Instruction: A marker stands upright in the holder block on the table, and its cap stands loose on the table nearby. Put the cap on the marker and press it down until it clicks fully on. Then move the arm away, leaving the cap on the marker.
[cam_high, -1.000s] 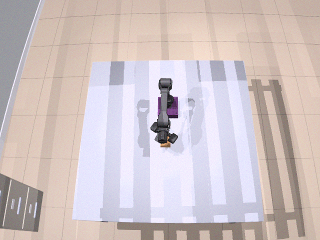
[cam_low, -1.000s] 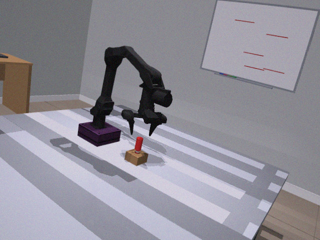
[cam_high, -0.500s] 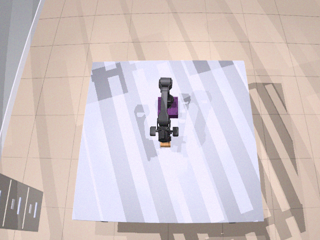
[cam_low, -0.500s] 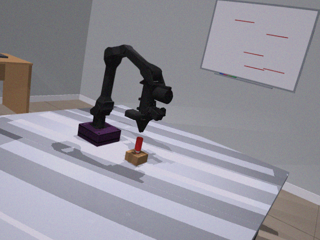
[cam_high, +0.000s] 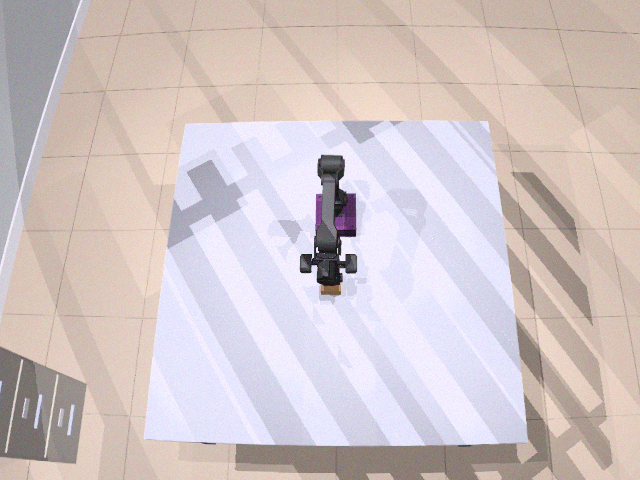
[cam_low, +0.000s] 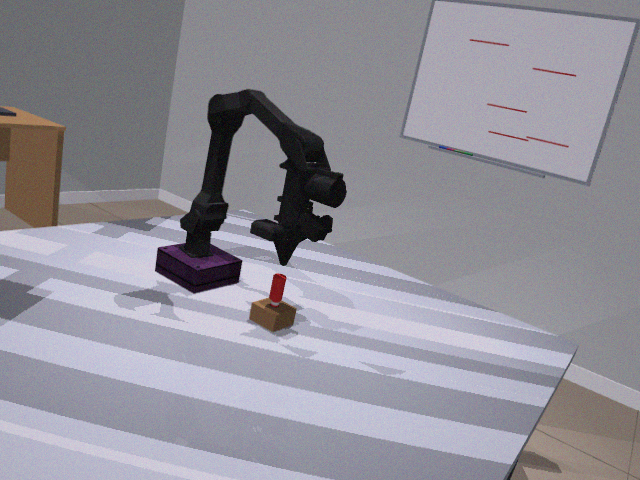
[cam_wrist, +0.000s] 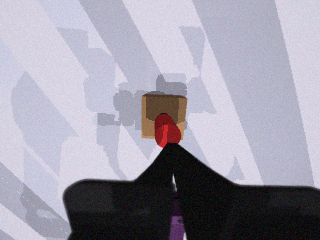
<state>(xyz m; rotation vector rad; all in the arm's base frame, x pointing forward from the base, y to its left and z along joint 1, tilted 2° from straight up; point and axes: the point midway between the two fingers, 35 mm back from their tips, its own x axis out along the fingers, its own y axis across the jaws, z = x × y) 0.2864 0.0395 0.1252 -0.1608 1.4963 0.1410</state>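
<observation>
Hiding most of the holder block (cam_high: 330, 289) in the top view, the arm bent over from its purple base (cam_low: 227, 271). No writing could be read (only red strokes on the whiteboard (cam_low: 516, 87)). The gripper (cam_low: 285, 259) hung point-down just above the red cap (cam_low: 277, 289), fingers clenched on nothing. The cap sat upright on the marker in the block on the table (cam_low: 361, 413).

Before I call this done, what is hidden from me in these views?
- Top view: cap and marker, covered by the arm; only the holder block's edge shows.
- Wrist view: the shut, empty end effector covers the cap's near side.
- Exterior view: the cap-marker seam is too small to judge full seating.
</observation>
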